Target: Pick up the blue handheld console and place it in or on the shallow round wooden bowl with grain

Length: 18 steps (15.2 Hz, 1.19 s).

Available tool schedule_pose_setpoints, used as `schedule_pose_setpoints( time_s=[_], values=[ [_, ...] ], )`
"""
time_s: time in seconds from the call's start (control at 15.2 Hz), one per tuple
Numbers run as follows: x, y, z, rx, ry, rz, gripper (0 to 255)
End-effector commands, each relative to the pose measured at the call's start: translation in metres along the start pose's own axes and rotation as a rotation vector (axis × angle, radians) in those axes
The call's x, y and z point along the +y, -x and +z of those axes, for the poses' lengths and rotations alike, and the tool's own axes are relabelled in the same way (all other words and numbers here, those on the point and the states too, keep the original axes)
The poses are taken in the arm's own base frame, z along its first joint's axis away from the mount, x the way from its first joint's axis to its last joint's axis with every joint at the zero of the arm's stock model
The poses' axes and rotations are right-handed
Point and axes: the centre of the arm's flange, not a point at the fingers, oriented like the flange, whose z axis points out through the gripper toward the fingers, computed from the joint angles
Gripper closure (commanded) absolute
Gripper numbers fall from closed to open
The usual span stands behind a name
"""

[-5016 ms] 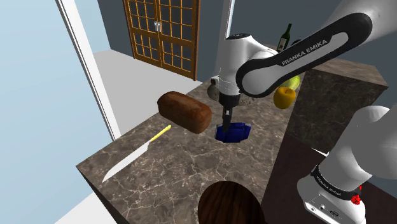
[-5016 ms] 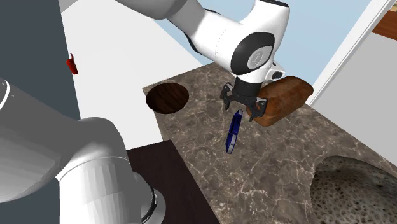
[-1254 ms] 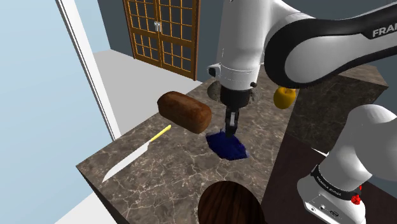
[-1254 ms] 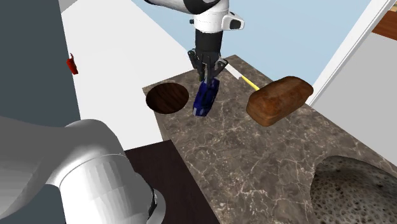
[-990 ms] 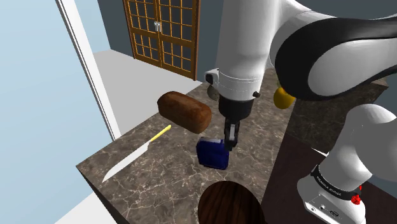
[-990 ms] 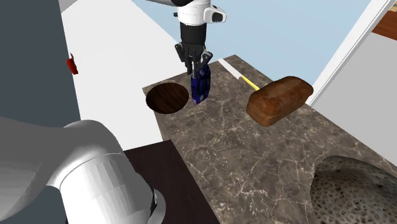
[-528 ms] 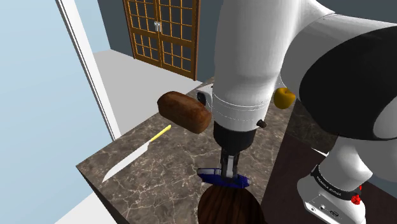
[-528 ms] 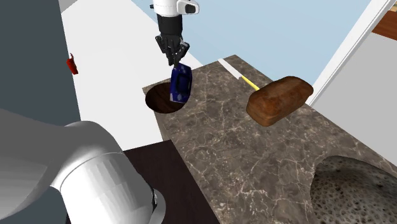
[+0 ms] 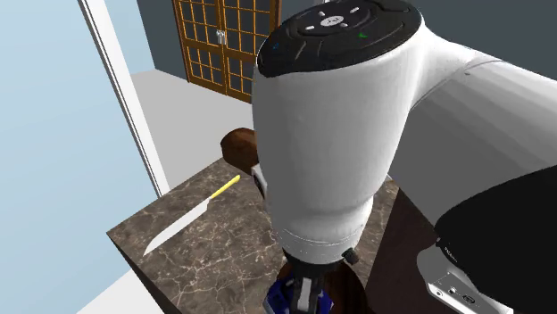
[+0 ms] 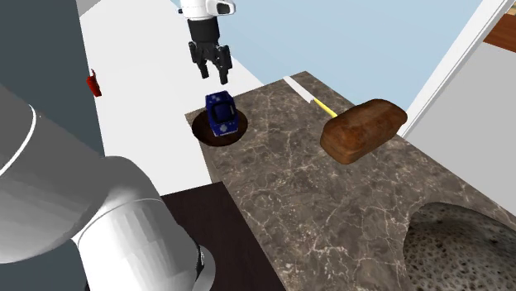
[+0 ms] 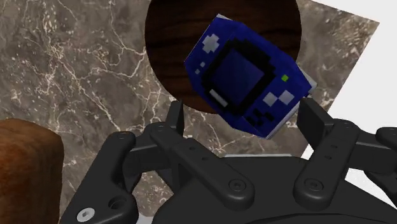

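The blue handheld console (image 10: pixel 221 114) lies tilted, screen up, on the dark round wooden bowl (image 10: pixel 200 130) at the marble counter's corner. My gripper (image 10: pixel 212 73) hangs open just above it and does not touch it. In the wrist view the console (image 11: pixel 245 73) sits over the bowl (image 11: pixel 167 38), beyond my gripper (image 11: pixel 246 119), whose fingers (image 11: pixel 177 118) stand apart on either side of it. In the shoulder view the arm hides most of the scene; a bit of the console (image 9: pixel 280 300) shows beside the gripper (image 9: pixel 306 293).
A brown bread loaf (image 10: pixel 364 128) lies on the marble counter (image 10: pixel 331 207), and a knife with a yellow handle (image 10: pixel 310 97) lies near its far edge. A speckled round basin (image 10: pixel 463 244) is at the second exterior view's lower right. The bowl sits close to the counter's edges.
My gripper carried the console from beside the loaf to above the bowl, then opened. The console has dropped onto the bowl and the gripper has risen a little.
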Motion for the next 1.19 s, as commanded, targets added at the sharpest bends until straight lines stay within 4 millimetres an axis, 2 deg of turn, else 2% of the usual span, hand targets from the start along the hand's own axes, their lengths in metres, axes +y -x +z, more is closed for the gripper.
schedule_pose_setpoints(
  time_s=[0.0, 0.2, 0.4, 0.46, 0.92, 1.12],
  values=[
    [-0.048, -0.011, 0.007, -0.005, 0.162, 0.137, 0],
    [-0.112, -0.040, 0.036, -0.039, 0.403, 0.304, 0],
    [-0.162, -0.078, 0.079, -0.073, 0.643, 0.471, 0],
    [-0.164, -0.080, 0.082, -0.075, 0.654, 0.479, 0],
    [-0.142, -0.071, 0.114, -0.075, 0.654, 0.479, 0],
    [-0.142, -0.071, 0.114, -0.075, 0.654, 0.479, 0]
  ],
)
